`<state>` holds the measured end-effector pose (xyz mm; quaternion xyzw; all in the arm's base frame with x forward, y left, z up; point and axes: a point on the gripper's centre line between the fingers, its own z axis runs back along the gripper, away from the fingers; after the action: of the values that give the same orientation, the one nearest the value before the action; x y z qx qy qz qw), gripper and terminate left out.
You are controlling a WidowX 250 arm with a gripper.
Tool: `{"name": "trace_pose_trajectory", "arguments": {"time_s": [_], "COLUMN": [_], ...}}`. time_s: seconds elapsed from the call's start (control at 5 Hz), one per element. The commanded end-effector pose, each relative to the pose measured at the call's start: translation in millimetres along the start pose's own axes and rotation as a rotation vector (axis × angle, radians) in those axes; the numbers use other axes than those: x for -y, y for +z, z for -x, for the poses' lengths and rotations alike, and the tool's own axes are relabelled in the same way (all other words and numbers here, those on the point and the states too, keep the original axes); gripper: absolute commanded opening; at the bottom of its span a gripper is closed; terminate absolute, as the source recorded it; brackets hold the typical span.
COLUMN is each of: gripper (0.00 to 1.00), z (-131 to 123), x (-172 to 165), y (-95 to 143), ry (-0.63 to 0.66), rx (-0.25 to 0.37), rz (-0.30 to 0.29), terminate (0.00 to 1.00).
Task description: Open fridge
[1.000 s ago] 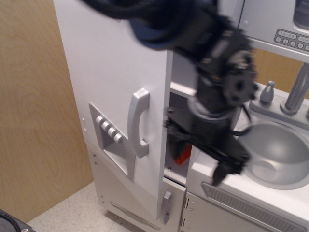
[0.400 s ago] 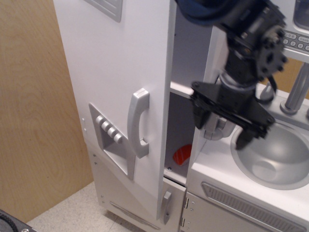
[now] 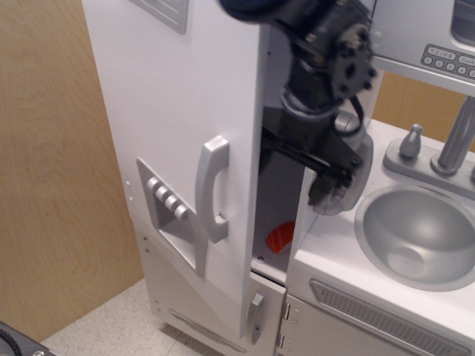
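The fridge door (image 3: pixel 178 96) is tall and white, with a curved handle (image 3: pixel 211 189) and a four-button dispenser panel (image 3: pixel 171 204). It stands ajar, and a dark gap shows the white interior at its right edge. My gripper (image 3: pixel 297 159) is at that gap, just right of the door's free edge and about at handle height. Its jaws look spread; one fingertip (image 3: pixel 323 194) hangs by the counter corner, and the other is at or behind the door edge. It holds nothing. A red-orange item (image 3: pixel 280 236) lies low inside the fridge.
The smaller lower door with its short handle (image 3: pixel 256 315) is under the fridge door. A white counter with a round sink (image 3: pixel 419 233) and faucet (image 3: pixel 460 137) is at the right. A button panel (image 3: pixel 449 55) sits above. A wood wall (image 3: pixel 52 185) is at the left.
My gripper has swung left and up, from over the sink edge into the gap beside the door's edge. The door's angle looks unchanged.
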<state>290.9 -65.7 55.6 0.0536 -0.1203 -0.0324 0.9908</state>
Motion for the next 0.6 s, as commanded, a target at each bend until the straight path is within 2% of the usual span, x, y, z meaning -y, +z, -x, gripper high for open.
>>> {"name": "trace_pose_trajectory", "arguments": {"time_s": [0.0,0.2,0.4], "gripper": [1.00,1.00,1.00], "z": [43.6,72.3,97.7], "x": [-38.5,-64.8,-101.4], "y": [28.0,29.3,23.5], "ry": [-0.047,-0.052,-0.057], "rx": [0.057,0.027,0.032], "rz": [-0.019,-0.033,-0.075], "terminate": [0.00,0.00,0.00]}}
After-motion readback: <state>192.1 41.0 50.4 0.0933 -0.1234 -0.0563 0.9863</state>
